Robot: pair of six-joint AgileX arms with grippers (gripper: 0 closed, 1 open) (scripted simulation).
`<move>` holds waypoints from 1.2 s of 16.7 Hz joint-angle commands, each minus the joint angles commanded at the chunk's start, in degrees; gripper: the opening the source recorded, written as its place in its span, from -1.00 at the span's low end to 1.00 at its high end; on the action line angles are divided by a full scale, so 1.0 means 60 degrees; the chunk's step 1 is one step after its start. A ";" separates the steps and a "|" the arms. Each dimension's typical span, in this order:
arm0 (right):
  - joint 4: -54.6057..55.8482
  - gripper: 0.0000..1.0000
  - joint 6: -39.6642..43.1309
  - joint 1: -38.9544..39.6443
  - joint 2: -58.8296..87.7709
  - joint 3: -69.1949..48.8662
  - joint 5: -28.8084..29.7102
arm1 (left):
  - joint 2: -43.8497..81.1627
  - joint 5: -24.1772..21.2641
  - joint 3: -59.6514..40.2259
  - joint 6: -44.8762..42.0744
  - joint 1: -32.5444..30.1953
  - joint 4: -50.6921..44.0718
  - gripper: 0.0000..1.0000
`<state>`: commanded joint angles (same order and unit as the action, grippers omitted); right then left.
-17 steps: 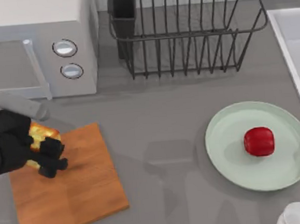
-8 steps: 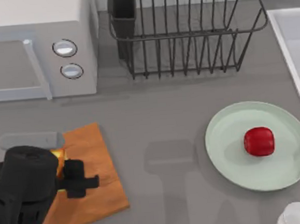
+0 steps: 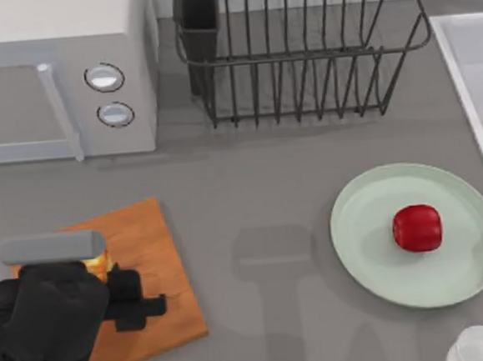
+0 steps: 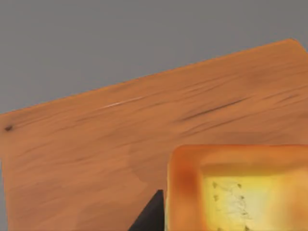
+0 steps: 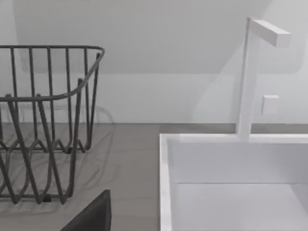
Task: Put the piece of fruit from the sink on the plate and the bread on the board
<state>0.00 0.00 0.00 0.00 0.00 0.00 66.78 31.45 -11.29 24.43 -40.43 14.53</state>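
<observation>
The bread (image 3: 97, 264) sits over the left part of the board (image 3: 151, 254), mostly hidden under your left gripper (image 3: 107, 279) in the top view. The left wrist view shows its toasted face (image 4: 238, 190) close against the board's grain (image 4: 120, 134), with a dark finger (image 4: 149, 219) beside it, so the jaws look closed on the bread. You cannot tell whether it rests on the wood or hangs just above it.

The fruit (image 3: 417, 228) already lies on the plate (image 3: 362, 221) at the right of the counter (image 3: 259, 187), well apart from the board, so that half reads as done. The sink (image 3: 467, 71) runs along the right edge, and the right wrist view looks at its rim (image 5: 166, 183) and the rack (image 5: 48, 120); your right arm seems parked there.

You are at the placing step for the bread. Next, judge that it is seated flat, part the jaws, then lift straight up so the fingers do not drag or tip it.
</observation>
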 joint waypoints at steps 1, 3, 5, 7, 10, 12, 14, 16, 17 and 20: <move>0.0000 1.00 0.0000 0.0000 0.0000 0.0000 0.0000 | 0.0043 -0.0015 -0.0021 -0.0027 0.0037 -0.0018 -1.00; 0.0000 1.00 0.0000 0.0000 0.0000 0.0000 0.0000 | 0.0156 -0.0024 -0.0030 -0.0033 0.0044 0.0089 -1.00; 0.0000 1.00 0.0000 0.0000 0.0000 0.0000 0.0000 | 0.0497 -0.0058 -0.0047 -0.0069 0.0084 0.0404 -1.00; 0.0000 1.00 0.0000 0.0000 0.0000 0.0000 0.0000 | 0.0869 -0.0140 -0.0045 -0.0159 0.0196 0.0769 -1.00; 0.0000 1.00 0.0000 0.0000 0.0000 0.0000 0.0000 | 0.1369 -0.0245 -0.0038 -0.0282 0.0339 0.1274 -1.00; 0.0000 1.00 0.0000 0.0000 0.0000 0.0000 0.0000 | 0.1701 -0.0322 -0.0040 -0.0365 0.0428 0.1619 -1.00; 0.0000 1.00 0.0000 0.0000 0.0000 0.0000 0.0000 | 0.2025 -0.0402 -0.0050 -0.0446 0.0512 0.1972 -1.00; 0.0000 1.00 0.0000 0.0000 0.0000 0.0000 0.0000 | 0.2343 -0.0482 -0.0066 -0.0520 0.0600 0.2331 -1.00; 0.0000 1.00 0.0000 0.0000 0.0000 0.0000 0.0000 | 0.2500 -0.0521 -0.0076 -0.0552 0.0648 0.2517 -1.00; 0.0000 1.00 0.0000 0.0000 0.0000 0.0000 0.0000 | 0.2923 -0.0624 -0.0152 -0.0631 0.0791 0.3094 -1.00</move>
<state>0.00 0.00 0.00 0.00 0.00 0.00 84.32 27.71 -12.20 20.64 -35.68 33.10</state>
